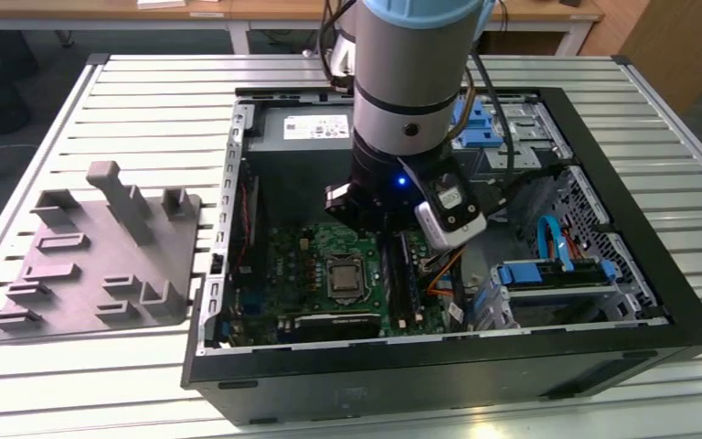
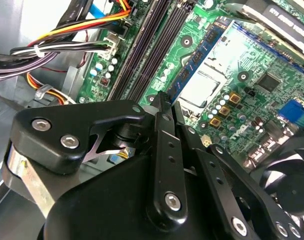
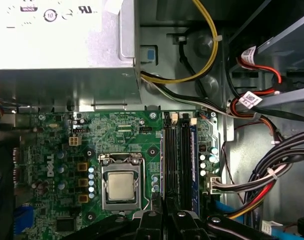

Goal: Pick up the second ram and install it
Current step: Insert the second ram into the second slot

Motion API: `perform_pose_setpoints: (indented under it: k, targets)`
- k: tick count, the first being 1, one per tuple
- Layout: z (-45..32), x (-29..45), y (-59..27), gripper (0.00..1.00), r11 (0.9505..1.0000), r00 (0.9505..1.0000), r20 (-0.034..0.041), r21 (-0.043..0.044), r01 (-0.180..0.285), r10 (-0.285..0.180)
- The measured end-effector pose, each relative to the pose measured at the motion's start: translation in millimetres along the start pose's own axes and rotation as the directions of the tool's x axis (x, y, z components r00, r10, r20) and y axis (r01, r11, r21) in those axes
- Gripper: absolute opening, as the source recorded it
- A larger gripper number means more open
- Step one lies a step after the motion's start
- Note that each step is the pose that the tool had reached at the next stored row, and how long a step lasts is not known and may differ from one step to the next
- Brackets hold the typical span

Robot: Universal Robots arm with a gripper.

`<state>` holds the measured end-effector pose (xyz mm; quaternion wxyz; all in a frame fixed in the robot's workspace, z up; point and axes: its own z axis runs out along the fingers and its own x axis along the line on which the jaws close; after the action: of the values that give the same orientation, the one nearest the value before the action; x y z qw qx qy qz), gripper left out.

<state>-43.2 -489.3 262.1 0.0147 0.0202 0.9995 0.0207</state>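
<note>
We see the gripper (image 2: 164,107) low over the motherboard (image 3: 92,135), fingers pinched on the second ram (image 2: 201,55), whose long axis runs parallel to the memory slots (image 3: 175,160), toward twelve o'clock from the fingertips in the first wrist view.

Likely a lab: open computer case (image 1: 449,229) on slatted metal table (image 1: 143,101).

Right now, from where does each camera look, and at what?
Exterior view: above and off the arm, facing the open computer case on the slatted table.
First wrist view: on the arm, facing the motherboard's CPU socket; end effector shows.
Second wrist view: behind the end effector, aslant.
Both wrist views share the memory slots.
</note>
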Motion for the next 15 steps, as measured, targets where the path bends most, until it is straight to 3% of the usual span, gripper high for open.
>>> perform_pose_setpoints:
  k: [5,9,15]
  targets:
    - [7.1,-0.8,-0.3,0.14,1.0,1.0,-0.0003,-0.001,0.0,0.0]
    - [10.3,-3.2,-0.3,0.14,1.0,1.0,-0.0005,-0.0063,-0.001,0.001]
    - [13.8,-5.2,-0.4,0.14,1.0,1.0,-0.0007,-0.0064,-0.001,0.001]
